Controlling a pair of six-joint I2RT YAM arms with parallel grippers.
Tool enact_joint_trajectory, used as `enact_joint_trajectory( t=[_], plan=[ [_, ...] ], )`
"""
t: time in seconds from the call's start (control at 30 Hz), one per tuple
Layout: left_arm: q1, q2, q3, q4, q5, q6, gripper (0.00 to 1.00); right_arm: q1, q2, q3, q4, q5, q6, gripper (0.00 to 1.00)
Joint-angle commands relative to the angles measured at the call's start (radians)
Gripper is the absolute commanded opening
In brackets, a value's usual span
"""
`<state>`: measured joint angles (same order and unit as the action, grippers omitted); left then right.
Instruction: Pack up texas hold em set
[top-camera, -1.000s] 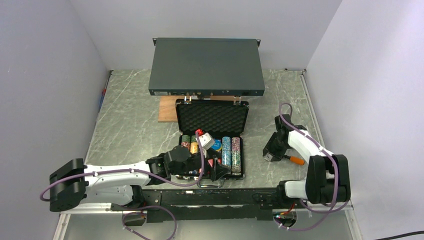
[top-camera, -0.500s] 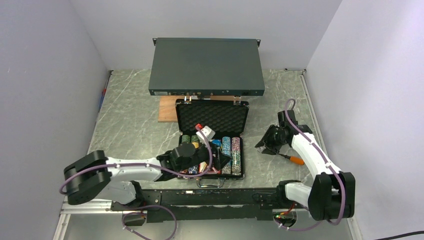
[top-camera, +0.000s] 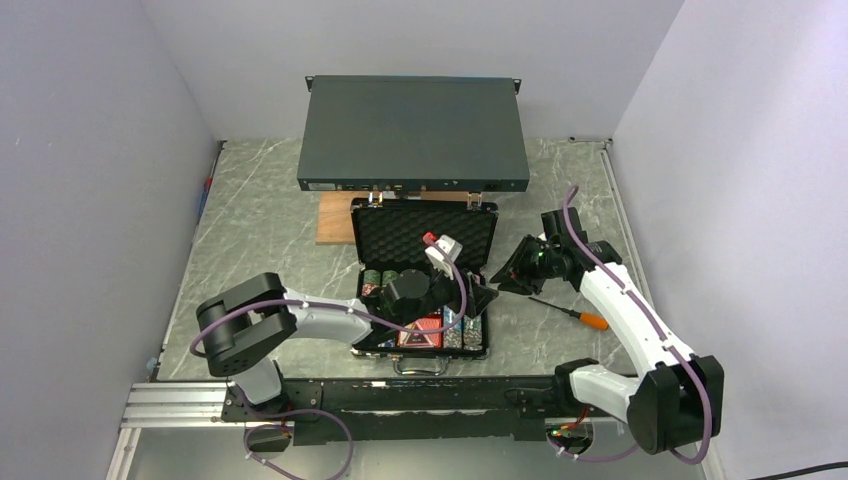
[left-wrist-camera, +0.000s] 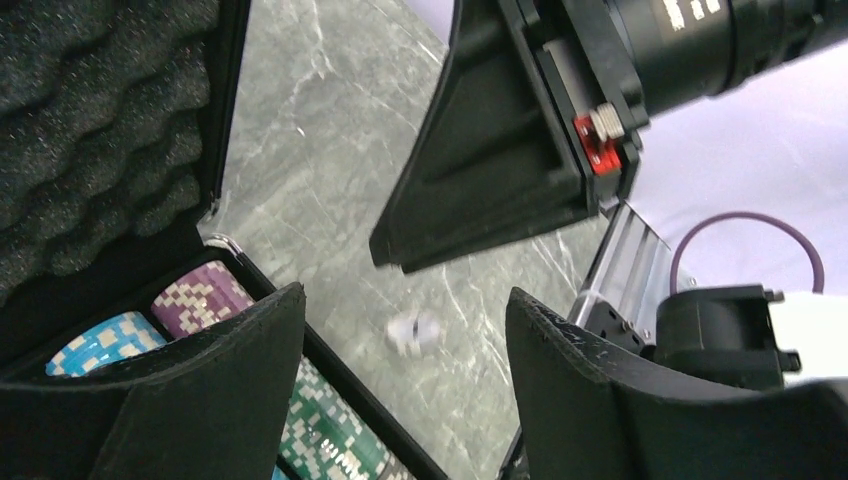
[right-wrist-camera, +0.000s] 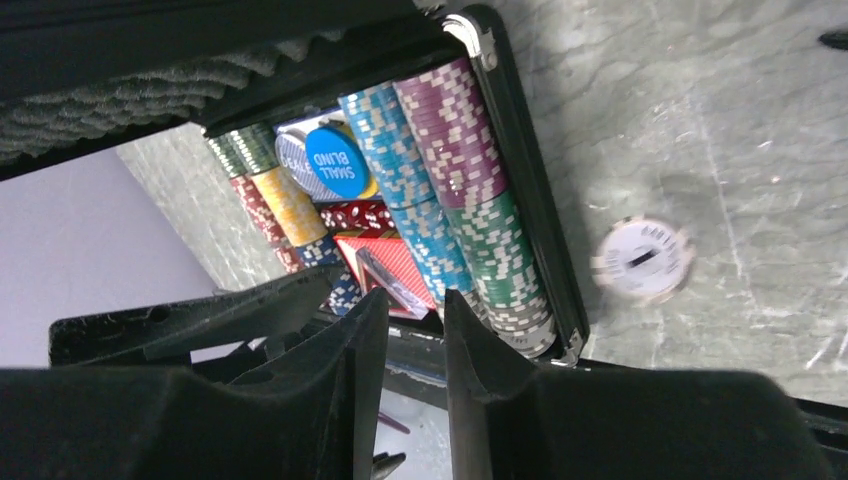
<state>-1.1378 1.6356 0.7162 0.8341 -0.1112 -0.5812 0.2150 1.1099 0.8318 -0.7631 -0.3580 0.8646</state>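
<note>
Small black foam-lined briefcase (top-camera: 400, 232), lid open, at the middle of the grey marble table (top-camera: 260, 230), with multicoloured poker chip rows (right-wrist-camera: 470, 200) inside. Left end effector (left-wrist-camera: 400, 300) over its right edge, jaws wide apart, empty. Right end effector (right-wrist-camera: 415, 310) just beside that edge, jaws narrowly apart, empty. White round disc (right-wrist-camera: 642, 260) in mid-air beside the briefcase.

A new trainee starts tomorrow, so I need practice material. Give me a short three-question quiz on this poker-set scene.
1. True or false: the white disc lies inside the briefcase.
2. What is printed on the blue disc? A) DEALER B) SMALL BLIND C) BIG BLIND
3. Fill in: the left pincer has its jaws ___.
Key: 1 false, it is in mid-air beside the case; 2 B; 3 open.
</note>
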Motion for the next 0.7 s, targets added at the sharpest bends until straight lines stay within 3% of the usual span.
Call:
enact_joint_trajectory(
  t=[0.0, 0.13, 0.33, 0.47, 0.67],
  plan=[
    [-0.007, 0.017, 0.049, 0.064, -0.09, -0.04, 0.75, 0.031, -0.036, 0.033, 0.001, -0.013, 0.056, 0.29],
    [-0.03, -0.013, 0.022, 0.048, -0.135, -0.019, 0.75, 0.025, -0.047, 0.023, -0.035, 0.158, 0.007, 0.33],
    [-0.046, -0.12, -0.052, -0.004, -0.143, -0.009, 0.75, -0.031, -0.045, -0.065, -0.092, 0.208, -0.088, 0.61],
    [-0.049, -0.226, -0.121, -0.049, -0.181, 0.002, 0.77, -0.018, -0.068, -0.14, -0.124, 0.167, -0.104, 0.65],
    [-0.048, -0.35, -0.183, -0.088, -0.193, 0.023, 0.79, 0.099, 0.01, -0.219, -0.092, 0.194, -0.066, 0.68]
  ],
)
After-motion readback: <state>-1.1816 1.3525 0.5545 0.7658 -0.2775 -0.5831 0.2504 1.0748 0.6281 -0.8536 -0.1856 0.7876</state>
